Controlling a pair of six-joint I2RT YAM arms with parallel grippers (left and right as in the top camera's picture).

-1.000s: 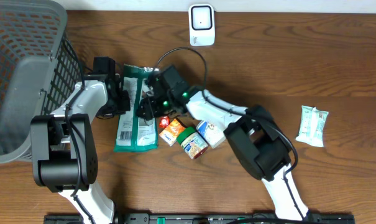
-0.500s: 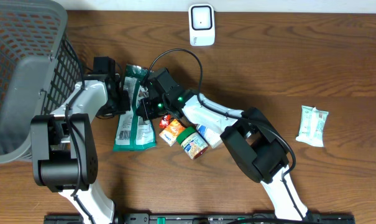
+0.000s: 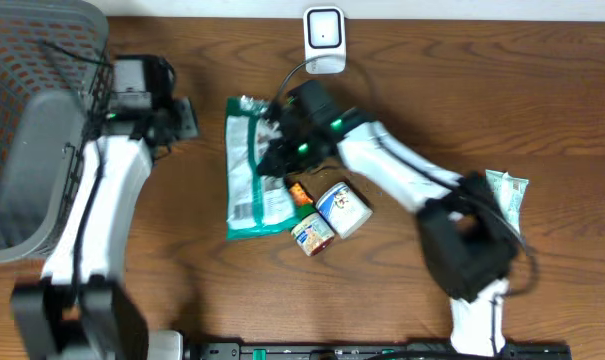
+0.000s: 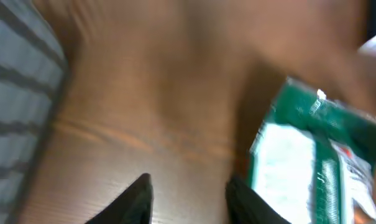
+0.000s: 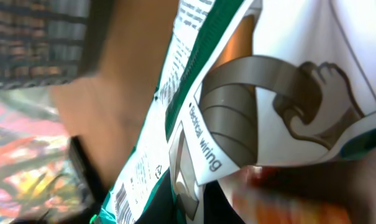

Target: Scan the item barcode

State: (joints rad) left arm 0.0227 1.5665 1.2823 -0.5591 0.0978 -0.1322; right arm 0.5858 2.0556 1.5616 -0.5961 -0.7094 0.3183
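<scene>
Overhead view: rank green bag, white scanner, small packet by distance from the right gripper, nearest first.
1. Green bag: in the right gripper, centre.
2. White scanner: top edge.
3. Small packet: far right.

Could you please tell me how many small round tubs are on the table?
2: a white tub right of the green packet, and a second tub beside it, below-left. The right arm may hide others.

Tabletop point(image 3: 542, 100), clearances.
- Left edge: blocked by grey mesh basket point(image 3: 22, 150).
- Far edge, centre: white scanner point(image 3: 324, 40).
- Middle: green packet point(image 3: 250, 175), orange box point(image 3: 300, 191), one jar point(image 3: 342, 208) and a second jar point(image 3: 312, 235), crowded together.
- Right arm point(image 3: 402, 175) slants across.
- Right edge: small packet point(image 3: 506, 200).
- Open: bare strip left of green packet; broad bare stretch right of scanner.
</scene>
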